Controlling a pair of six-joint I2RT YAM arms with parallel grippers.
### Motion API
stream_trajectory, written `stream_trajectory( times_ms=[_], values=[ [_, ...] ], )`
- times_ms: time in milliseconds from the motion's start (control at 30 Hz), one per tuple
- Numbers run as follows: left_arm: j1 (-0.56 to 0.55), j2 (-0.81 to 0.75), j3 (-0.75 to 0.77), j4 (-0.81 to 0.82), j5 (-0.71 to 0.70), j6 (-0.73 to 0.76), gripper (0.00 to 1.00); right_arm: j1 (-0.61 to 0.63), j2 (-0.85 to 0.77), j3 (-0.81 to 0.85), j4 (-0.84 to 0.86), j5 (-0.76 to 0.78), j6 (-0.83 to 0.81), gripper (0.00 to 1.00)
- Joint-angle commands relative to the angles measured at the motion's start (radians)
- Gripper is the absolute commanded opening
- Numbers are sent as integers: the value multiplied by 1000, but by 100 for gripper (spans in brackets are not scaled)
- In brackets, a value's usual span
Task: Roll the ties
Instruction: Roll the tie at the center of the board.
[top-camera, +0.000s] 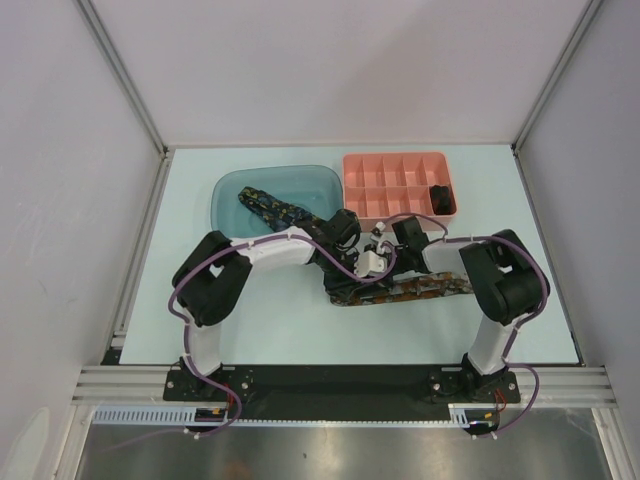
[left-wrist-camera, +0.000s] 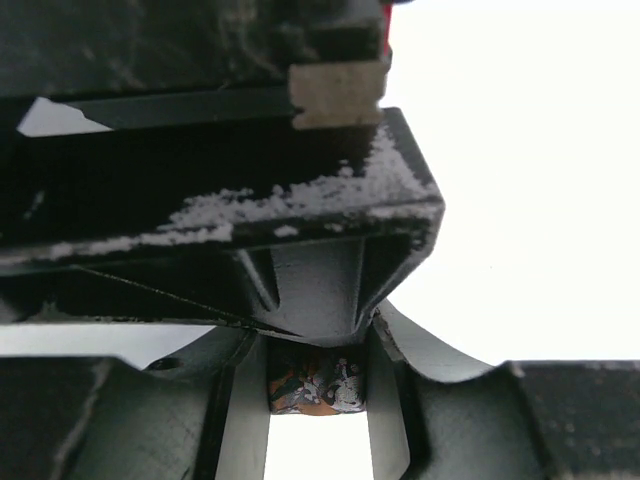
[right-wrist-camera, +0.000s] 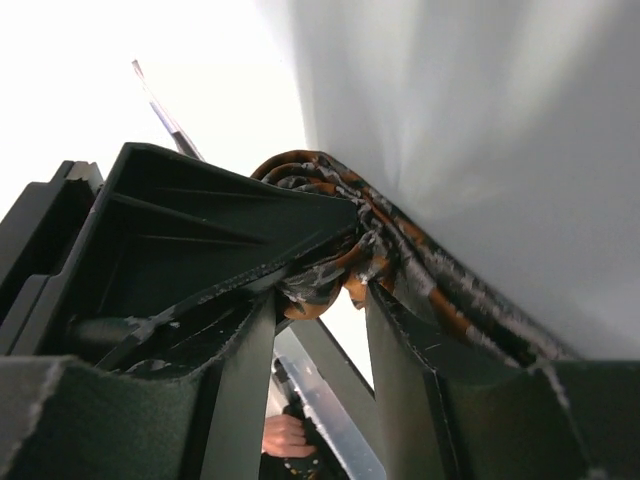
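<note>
The table (top-camera: 540, 310) carries a teal bin (top-camera: 219, 200) with the navy tie (top-camera: 268, 205) lying loose in it, not yet rolled. Beside it, a pink tray (top-camera: 400, 157) holds a dark bundle (top-camera: 440, 195) in its near right cell, likely where finished rolls go. The flecked tie (top-camera: 420, 290) stretches across the table in front of the tray, and both arms meet over it, probably to wind it. The left claw (left-wrist-camera: 315, 372) is opening, with a fold of it between its fingers. The right claw (right-wrist-camera: 320, 310) has coiled cloth between its fingers; whether it clamps that cloth I cannot tell
</note>
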Motion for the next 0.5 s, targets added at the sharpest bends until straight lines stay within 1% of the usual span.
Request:
stream_trajectory(
  times_ms=[0, 33, 67, 133, 167, 200, 267, 300, 333, 400, 467],
  values=[
    [-24, 53, -4, -2, 8, 30, 40, 15, 50, 13, 103, 22, 41, 42],
    [-24, 53, -4, 0, 8, 30, 41, 13, 55, 18, 97, 23, 32, 38],
    [-24, 53, -6, -2, 8, 31, 42, 13, 58, 21, 85, 23, 21, 24],
    [-23, 50, -7, 1, 5, 28, 46, 3, 59, 22, 37, 34, -23, 10],
    [-21, 47, -7, 6, 5, 25, 47, -2, 61, 24, 31, 36, -39, 1],
    [-17, 46, -9, 6, 6, 23, 49, -8, 58, 24, -25, 48, -71, 0],
    [-11, 40, -9, 12, 9, 14, 55, -27, 47, 24, -56, 62, -97, 0],
    [-2, 20, -10, 17, 14, 2, 61, -33, 44, 25, -85, 77, -109, 0],
    [6, 6, -15, 23, 23, -6, 65, -37, 36, 25, -101, 85, -138, 0],
    [38, -64, -45, 72, 74, -45, 74, -51, 22, 28, -153, 111, -171, 0],
    [60, -115, -73, 133, 104, -78, 79, -65, 13, 28, -182, 126, -214, 0]
  ],
)
